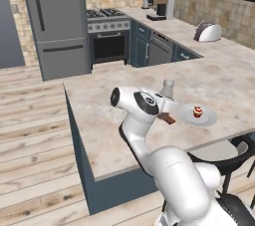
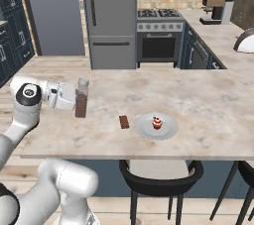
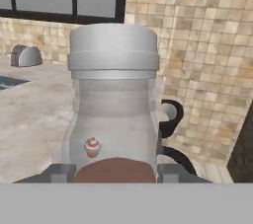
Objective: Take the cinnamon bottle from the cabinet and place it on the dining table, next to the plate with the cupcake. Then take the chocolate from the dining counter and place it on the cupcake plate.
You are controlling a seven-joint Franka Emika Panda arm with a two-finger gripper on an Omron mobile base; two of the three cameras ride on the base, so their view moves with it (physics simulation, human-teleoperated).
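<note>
My gripper point(image 2: 78, 101) is shut on the cinnamon bottle point(image 2: 81, 98), a clear bottle with reddish-brown contents and a pale grey cap. The bottle is upright over the left part of the dining table point(image 2: 208, 100); I cannot tell whether its base touches the top. In the hand view the cinnamon bottle point(image 3: 113, 85) stands close between my fingertips point(image 3: 62, 172). In the left base view my arm hides its lower part. To the bottle's right lies the chocolate point(image 2: 124, 122) point(image 1: 168, 118), then the plate point(image 2: 168, 130) point(image 1: 206, 120) with the cupcake point(image 2: 157, 123) point(image 1: 197, 111).
Dark stools point(image 2: 158, 179) stand at the island's near edge. Across the kitchen are a grey fridge point(image 1: 55, 21), a stove point(image 1: 107, 21), a coffee machine point(image 1: 162, 7) and a toaster point(image 1: 207, 32) on the far counter.
</note>
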